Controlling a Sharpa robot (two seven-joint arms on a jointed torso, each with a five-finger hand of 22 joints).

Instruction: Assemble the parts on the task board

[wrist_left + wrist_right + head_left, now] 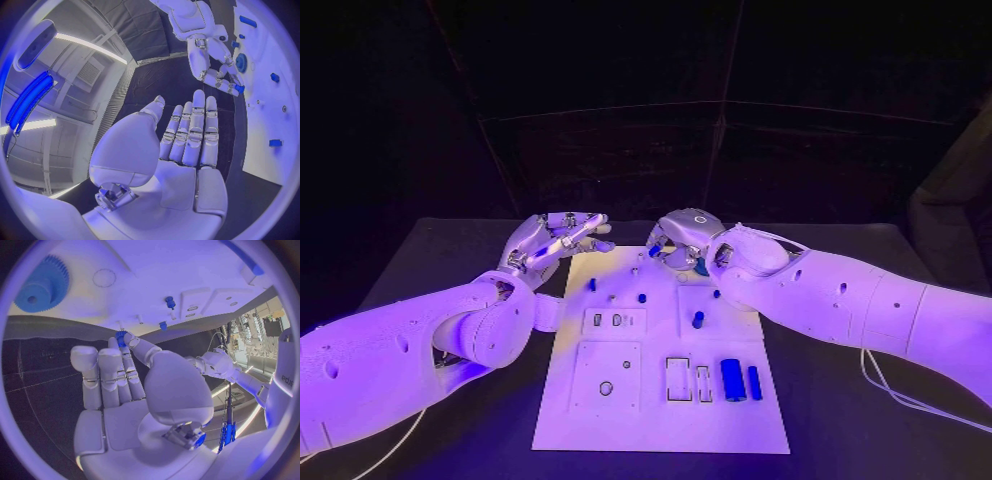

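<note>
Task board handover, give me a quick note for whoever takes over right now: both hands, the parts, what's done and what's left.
Left hand: open, fingers straight and together, holding nothing, beside the far left corner of the task board.
Right hand: pinches a small blue part at its fingertips, over the board's far edge near the blue gear.
Parts: two blue cylinders lie at the board's near right; small blue pegs stand mid-board.
Done: one part picked up.
Left: seat it, then the loose cylinders.
</note>
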